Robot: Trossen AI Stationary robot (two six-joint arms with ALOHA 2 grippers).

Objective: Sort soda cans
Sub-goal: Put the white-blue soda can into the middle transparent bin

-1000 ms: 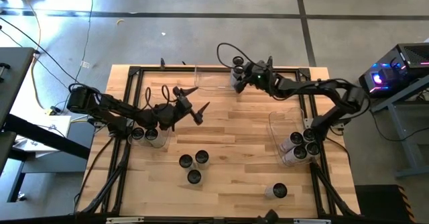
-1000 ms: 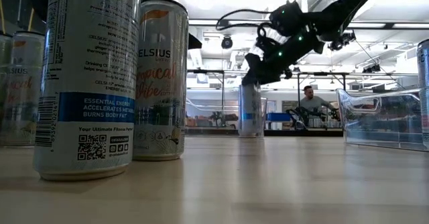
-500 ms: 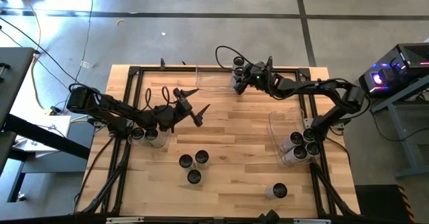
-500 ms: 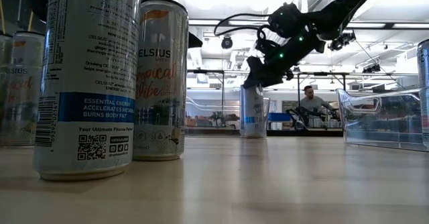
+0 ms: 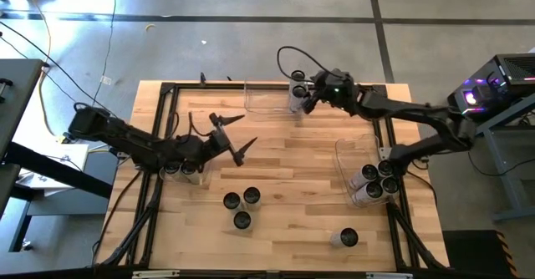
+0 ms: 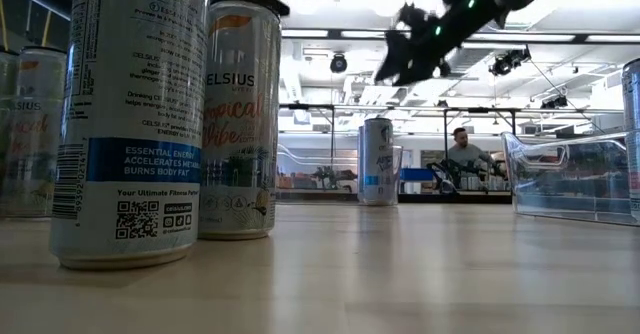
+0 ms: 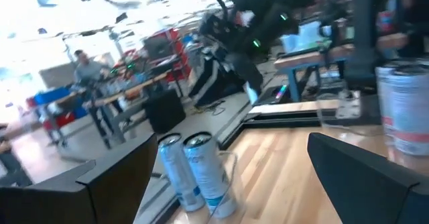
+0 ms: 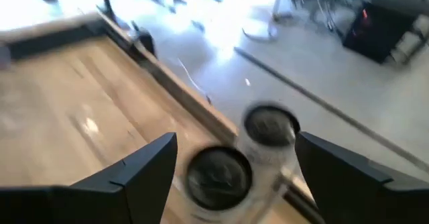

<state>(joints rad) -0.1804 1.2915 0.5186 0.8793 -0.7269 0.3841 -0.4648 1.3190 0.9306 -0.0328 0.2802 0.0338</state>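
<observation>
High view, near edge: we see one soda can standing alone on the tabletop close to the front edge, right of centre.
Trio of cans: three soda cans stand bunched together left of centre, a little farther in; none is inside a bin.
Right bin: a clear bin by the right rail holds a cluster of cans at its near end.
Left bin cans: we make out a few dark can tops by the left rail, partly hidden under the left arm.
Left gripper: it hangs over the tabletop left of centre, its jaws spread wide with nothing between them.
Far bin: a clear bin sits at the far edge, and two cans stand upright, touching, at its right end.
Right gripper: it sits just above and beside those two far cans; in the right wrist view its jaws stand apart on either side of the two can tops and we see no contact with them.
Low view, near: two tall cans fill the left foreground on the tabletop.
Low view, far: one can stands upright at the far edge, with the right gripper clear above it.
Room beyond: a person sits in the background.
</observation>
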